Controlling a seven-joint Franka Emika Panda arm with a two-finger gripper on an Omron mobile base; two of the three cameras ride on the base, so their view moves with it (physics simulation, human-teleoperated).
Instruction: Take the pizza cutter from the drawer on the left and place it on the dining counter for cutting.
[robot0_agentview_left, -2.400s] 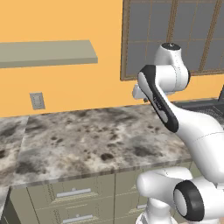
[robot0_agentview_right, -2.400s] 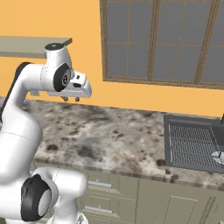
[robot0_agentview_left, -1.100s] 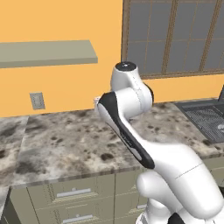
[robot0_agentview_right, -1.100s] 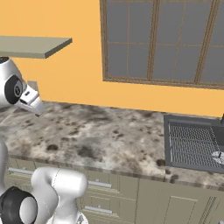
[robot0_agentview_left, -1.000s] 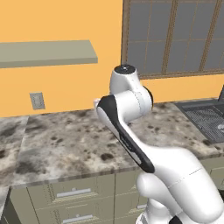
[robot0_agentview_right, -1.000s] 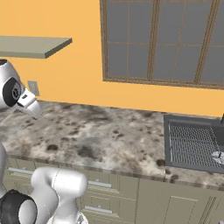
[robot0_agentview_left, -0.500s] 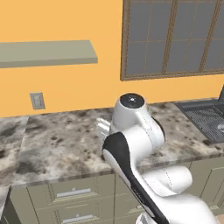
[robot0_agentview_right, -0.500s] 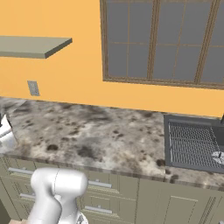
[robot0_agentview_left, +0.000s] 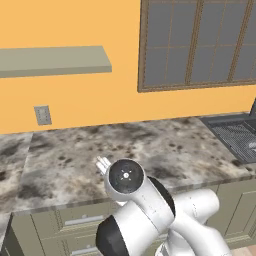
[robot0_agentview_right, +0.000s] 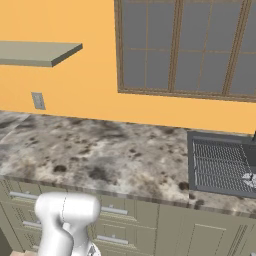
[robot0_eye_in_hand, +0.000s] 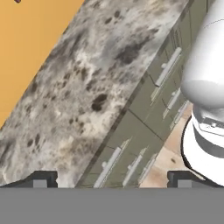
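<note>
Left base view: your arm (robot0_agentview_left: 150, 210) is folded low in front of the wall counter (robot0_agentview_left: 125, 150), its round joint cap facing the camera. The counter top is mottled grey-brown stone, running along an orange wall. A sage shelf (robot0_agentview_left: 50, 60) hangs upper left, a wall outlet (robot0_agentview_left: 42, 115) sits below it, and a dark-framed window (robot0_agentview_left: 200, 42) fills the upper right. A dark sink basin (robot0_agentview_left: 237, 137) is set into the counter at far right. Below the stone edge you have sage-green drawer fronts with silver bar handles; the top one just left of the arm is the nearest drawer (robot0_agentview_left: 82, 220), closed.

Right base view: the same counter from the other side. The arm's white base link stands lower left in front of the drawer stack. Drawers with bar handles run under the counter edge, taller cabinet doors (robot0_agentview_right: 205, 240) to their right. The sink with its ribbed grid sits at right, a small pale thing at its far edge too small to name.

Hand view: rolled over, so the counter edge runs diagonally. Your gripper (robot0_eye_in_hand: 111, 180) shows two dark fingertips (robot0_eye_in_hand: 43, 178) at the bottom, spread wide, nothing between them: released. Ahead lie counter stone, the orange wall, and closed drawer fronts with silver handles. You cannot tell from these pictures where the pizza cutter is; every drawer front you see is shut.
</note>
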